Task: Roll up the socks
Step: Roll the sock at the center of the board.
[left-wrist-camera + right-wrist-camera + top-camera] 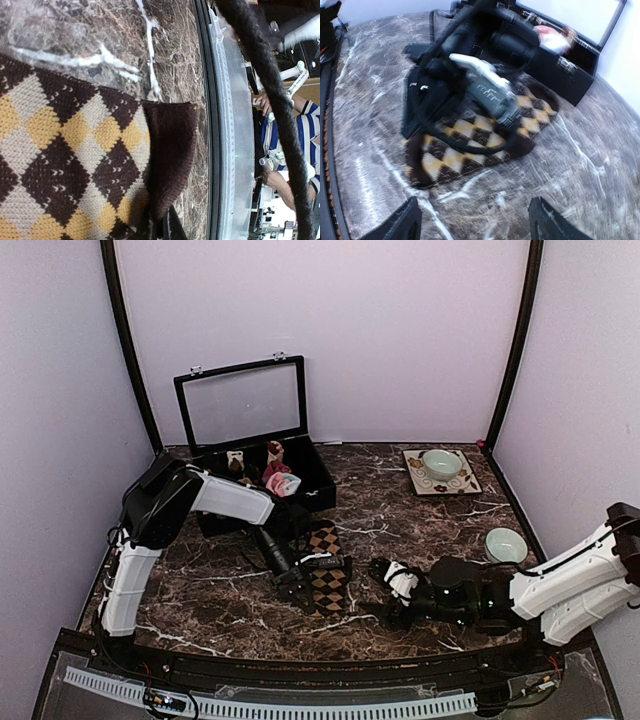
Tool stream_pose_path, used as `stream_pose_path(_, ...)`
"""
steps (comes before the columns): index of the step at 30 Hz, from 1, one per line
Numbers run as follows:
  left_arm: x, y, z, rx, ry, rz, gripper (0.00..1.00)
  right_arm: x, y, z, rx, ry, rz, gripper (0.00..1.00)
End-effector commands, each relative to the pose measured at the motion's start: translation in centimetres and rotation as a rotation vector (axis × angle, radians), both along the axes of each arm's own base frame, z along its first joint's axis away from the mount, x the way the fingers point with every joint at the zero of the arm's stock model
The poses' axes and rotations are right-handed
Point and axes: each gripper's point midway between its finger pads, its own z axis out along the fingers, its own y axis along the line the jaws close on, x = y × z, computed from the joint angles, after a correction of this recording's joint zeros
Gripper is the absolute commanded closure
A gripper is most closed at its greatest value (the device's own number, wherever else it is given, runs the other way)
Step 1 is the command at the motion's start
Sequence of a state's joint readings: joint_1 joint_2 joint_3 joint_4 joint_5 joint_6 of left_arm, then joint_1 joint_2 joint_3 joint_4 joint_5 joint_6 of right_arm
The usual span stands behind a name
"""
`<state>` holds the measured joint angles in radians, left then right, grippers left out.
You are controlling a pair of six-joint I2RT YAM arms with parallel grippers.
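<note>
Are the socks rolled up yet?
Not yet, nothing looks rolled. The left claw seems to pinch one end of the brown diamond sock, which lies flat on the table. The right claw hovers open and empty. The pink sock sits in the black box, untouched.

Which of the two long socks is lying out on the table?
The dark brown sock with tan diamonds, flat on the table at the left gripper; the pink sock sits in the black box.
</note>
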<state>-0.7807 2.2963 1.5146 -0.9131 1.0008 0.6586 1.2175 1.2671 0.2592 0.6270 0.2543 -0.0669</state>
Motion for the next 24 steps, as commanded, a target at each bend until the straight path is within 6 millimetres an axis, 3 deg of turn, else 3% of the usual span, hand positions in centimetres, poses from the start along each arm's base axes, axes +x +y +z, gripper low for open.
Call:
stream_pose_path(1,0.4,2.7,-4.5,0.218,-0.041,-0.007,1.0,-3.2,3.5,-0.4,-0.051,-0.008,0.276,0.37)
stream_pose_path(5,1.0,2.7,-4.8,0.241,-0.056,0.013,1.0,-5.6,4.8,0.0,0.021,-0.03,0.422,0.49)
stream_pose_path(10,1.0,2.9,-5.1,0.261,-0.053,0.016,1.0,-6.2,6.7,-0.7,-0.011,-0.055,0.489,0.48)
stream_pose_path(17,1.0,3.1,-5.3,0.273,-0.053,0.012,1.0,-5.1,9.1,-2.3,-0.076,-0.126,0.526,0.53)
stream_pose_path(24,1.0,3.2,-5.3,0.273,-0.05,0.009,1.0,-3.1,10.2,-3.4,-0.087,-0.124,0.525,0.62)
